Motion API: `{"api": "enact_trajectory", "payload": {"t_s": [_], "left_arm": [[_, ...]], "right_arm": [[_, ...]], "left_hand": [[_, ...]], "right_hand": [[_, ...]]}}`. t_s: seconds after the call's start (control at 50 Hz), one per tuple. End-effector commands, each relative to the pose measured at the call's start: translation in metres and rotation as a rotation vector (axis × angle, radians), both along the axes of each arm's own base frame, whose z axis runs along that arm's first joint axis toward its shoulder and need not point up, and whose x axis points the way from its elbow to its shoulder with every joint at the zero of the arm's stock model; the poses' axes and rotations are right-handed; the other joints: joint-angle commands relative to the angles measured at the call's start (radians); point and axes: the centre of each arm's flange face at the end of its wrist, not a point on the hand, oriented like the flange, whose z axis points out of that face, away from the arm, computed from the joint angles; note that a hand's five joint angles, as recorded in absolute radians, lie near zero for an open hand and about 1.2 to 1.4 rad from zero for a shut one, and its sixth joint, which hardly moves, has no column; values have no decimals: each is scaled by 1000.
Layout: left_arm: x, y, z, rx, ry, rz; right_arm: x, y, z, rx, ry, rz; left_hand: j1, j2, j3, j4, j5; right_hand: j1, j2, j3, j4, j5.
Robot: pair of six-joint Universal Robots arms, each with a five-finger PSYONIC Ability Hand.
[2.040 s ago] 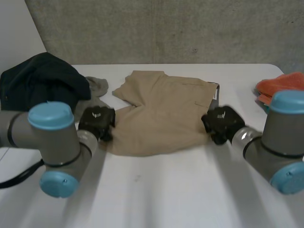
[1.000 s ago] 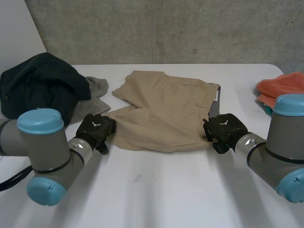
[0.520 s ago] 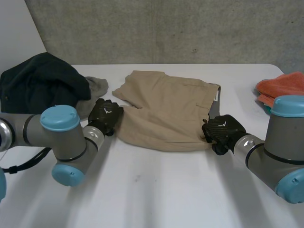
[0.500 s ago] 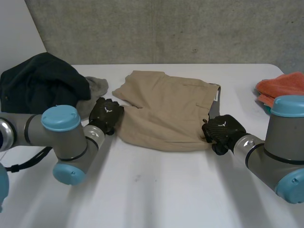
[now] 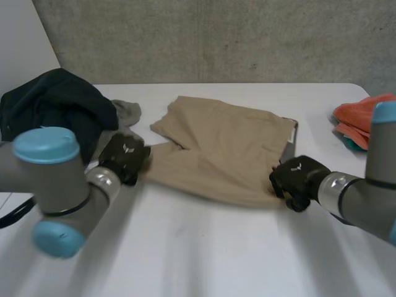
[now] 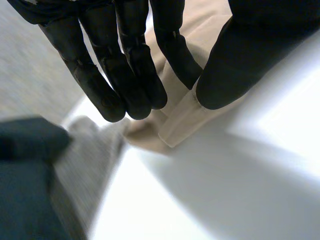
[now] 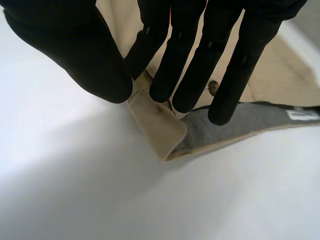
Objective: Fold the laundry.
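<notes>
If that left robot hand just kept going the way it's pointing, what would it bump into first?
The tan shorts. The left robot hand pinches a corner of them at its fingertips, and the rest of the cloth seems to lie straight ahead, though depth is hard to judge.

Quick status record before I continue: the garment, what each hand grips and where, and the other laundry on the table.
garment: tan shorts, lying on the white table
left hand: pinches a hem corner at the shorts' leg end, thumb against fingers
right hand: pinches the waistband corner, thumb against fingers
other laundry: dark garment and grey cloth beyond the left hand; orange cloth at the table's right edge
</notes>
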Motion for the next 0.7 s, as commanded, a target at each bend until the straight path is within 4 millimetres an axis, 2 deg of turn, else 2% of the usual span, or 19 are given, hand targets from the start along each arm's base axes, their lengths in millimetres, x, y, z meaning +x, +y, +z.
{"api": "enact_trajectory", "payload": {"t_s": [0.02,0.06,0.12,0.18,0.24,0.32,0.34,0.38,0.4,0.46,0.48,0.54,0.56,0.62,0.64,0.7], "left_arm": [[33,92,24,348,-179,-23],[39,117,28,463,-242,-58],[43,139,30,620,-305,-111],[43,144,32,702,-328,-133],[32,127,34,675,-312,-135],[19,97,37,608,-290,-99],[11,82,40,560,-271,-78],[2,66,42,502,-239,-56],[-8,48,44,432,-192,-30],[-23,19,45,318,-123,3],[-33,1,46,241,-74,22],[-46,-27,45,118,-11,41],[-54,-42,41,54,22,49],[-66,-65,42,-64,81,53],[-73,-76,41,-129,111,49],[-84,-91,39,-228,149,30]], "right_arm": [[-22,38,24,190,278,215],[-28,51,27,249,350,297],[-32,60,28,283,407,383],[-33,62,26,297,425,411],[-32,58,25,306,419,409],[-32,40,26,261,371,317],[-32,28,27,228,336,255],[-32,15,28,190,296,187],[-31,2,28,149,252,126],[-29,-17,28,83,189,47],[-28,-30,28,30,151,1],[-25,-47,26,-51,102,-57],[-23,-58,23,-109,76,-90],[-19,-74,20,-203,43,-120],[-16,-85,18,-274,20,-133],[-10,-98,12,-354,-2,-138]], "left_hand": [[263,200,209,204,234],[263,200,209,204,234],[263,200,209,204,234],[263,200,209,204,234],[263,200,209,204,234],[263,200,209,204,234],[263,200,209,204,234],[263,200,209,204,234],[263,200,209,204,234],[263,200,209,204,234],[263,200,209,204,234],[263,200,209,204,234],[263,200,209,204,234],[263,200,209,204,234],[263,200,209,204,234],[263,200,209,204,234]], "right_hand": [[294,205,203,201,204],[294,205,203,201,204],[294,205,203,201,204],[294,205,203,201,204],[294,205,203,201,204],[294,205,203,201,204],[294,205,203,201,204],[294,205,203,201,204],[294,205,203,201,204],[294,205,203,201,204],[294,205,203,201,204],[294,205,203,201,204],[294,205,203,201,204],[294,205,203,201,204],[294,205,203,201,204],[294,205,203,201,204]]}}
